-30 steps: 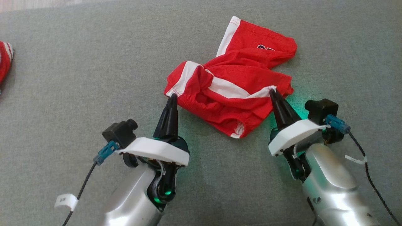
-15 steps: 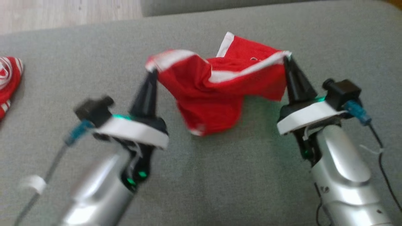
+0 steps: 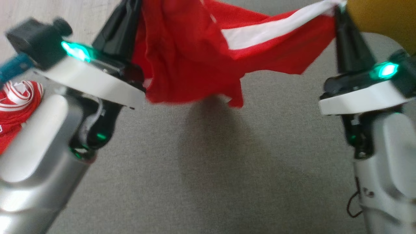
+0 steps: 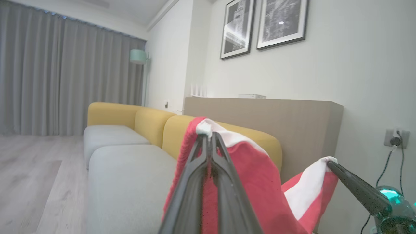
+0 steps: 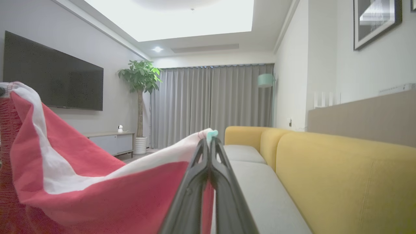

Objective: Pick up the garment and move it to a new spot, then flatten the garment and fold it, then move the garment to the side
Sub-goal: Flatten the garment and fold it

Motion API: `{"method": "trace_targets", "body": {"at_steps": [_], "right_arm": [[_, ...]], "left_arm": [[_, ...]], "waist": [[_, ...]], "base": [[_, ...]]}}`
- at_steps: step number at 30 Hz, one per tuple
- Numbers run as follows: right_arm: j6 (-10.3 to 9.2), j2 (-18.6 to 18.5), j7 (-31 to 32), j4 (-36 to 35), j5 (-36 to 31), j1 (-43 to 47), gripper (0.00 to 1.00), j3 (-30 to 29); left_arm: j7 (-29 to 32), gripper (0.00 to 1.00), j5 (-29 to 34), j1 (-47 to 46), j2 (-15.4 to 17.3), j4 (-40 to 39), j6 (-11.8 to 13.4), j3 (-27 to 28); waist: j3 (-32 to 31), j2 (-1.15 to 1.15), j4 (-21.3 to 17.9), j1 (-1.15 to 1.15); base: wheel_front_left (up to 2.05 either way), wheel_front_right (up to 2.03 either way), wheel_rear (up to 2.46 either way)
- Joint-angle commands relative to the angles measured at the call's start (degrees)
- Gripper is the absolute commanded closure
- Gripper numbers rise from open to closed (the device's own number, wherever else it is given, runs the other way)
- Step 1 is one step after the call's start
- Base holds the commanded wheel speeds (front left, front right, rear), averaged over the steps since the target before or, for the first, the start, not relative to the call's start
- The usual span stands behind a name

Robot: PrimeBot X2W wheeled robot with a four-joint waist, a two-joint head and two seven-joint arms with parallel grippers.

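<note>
The garment (image 3: 188, 58) hangs above the sofa seat (image 3: 227, 162), strung between the left gripper (image 4: 208, 138) at its left end and the right gripper (image 5: 209, 143) at its right. Another garment (image 3: 16, 104) lies on the seat, far left.

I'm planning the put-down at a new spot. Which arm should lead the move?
Right, probably. Both the left gripper and right gripper are shut on the garment, but a striped cloth lies on the cushion beside the left arm, so leading rightward avoids it.

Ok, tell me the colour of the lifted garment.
Red shorts with a white stripe, clearest in the head view.
</note>
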Motion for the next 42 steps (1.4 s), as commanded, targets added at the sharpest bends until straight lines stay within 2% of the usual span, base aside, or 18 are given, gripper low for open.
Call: {"method": "trace_targets", "body": {"at_steps": [1,6,10,17,22,26,32,37,42], "right_arm": [[-0.04,0.0,0.8,-2.9,-0.3,-1.3,1.00,0.6],[-0.04,-0.5,6.2,-9.9,0.7,-1.8,1.00,-0.5],[-0.04,-1.6,9.4,-9.9,1.9,-4.7,1.00,-0.6],[-0.04,-3.6,10.5,0.7,3.8,-17.4,1.00,1.4],[-0.04,-3.6,6.7,8.2,1.2,-30.2,1.00,2.3],[-0.04,-2.2,3.4,12.9,-0.7,-35.3,1.00,2.8],[-0.04,-0.8,-0.3,16.8,-0.9,-32.4,1.00,4.3],[-0.04,-0.4,-3.9,19.3,-0.1,-24.4,1.00,4.9],[-0.04,-0.5,-6.7,17.8,0.8,-15.8,1.00,3.2]], "left_arm": [[0.6,1.00,0.5,-3.9,2.6,-2.2,0.3,2.9],[5.0,1.00,0.3,-6.8,5.3,-5.4,1.6,4.1],[6.7,1.00,0.2,-9.3,6.3,-3.3,1.3,4.5],[6.8,1.00,2.2,-17.5,5.3,5.6,-0.8,4.3],[3.5,1.00,4.2,-25.9,2.6,13.5,-2.7,4.9],[0.0,1.00,4.6,-29.6,0.3,18.3,-4.0,5.5],[-3.0,1.00,3.8,-25.5,-1.3,20.9,-5.8,4.2],[-6.6,1.00,2.6,-15.8,-1.9,20.9,-6.5,2.8],[-10.7,1.00,1.6,-5.5,-1.2,18.5,-6.8,2.0]], "waist": [[-0.1,0.00,0.0,0.01],[1.5,0.00,-0.3,0.01],[5.1,0.00,-0.7,0.01],[13.3,0.00,-1.4,0.01],[17.1,0.00,-1.9,0.01],[19.4,0.00,-1.9,0.01],[21.3,0.00,-1.5,0.01],[20.7,0.00,-1.1,0.01],[18.8,0.00,-0.8,0.01]], "base": [[0.00,0.00,0.00],[0.00,0.00,0.00],[0.00,0.00,0.00],[0.00,0.00,0.00],[0.00,0.00,0.00],[0.00,0.00,0.00],[0.00,0.00,0.00],[0.00,0.00,0.00],[0.00,0.00,0.00]]}}
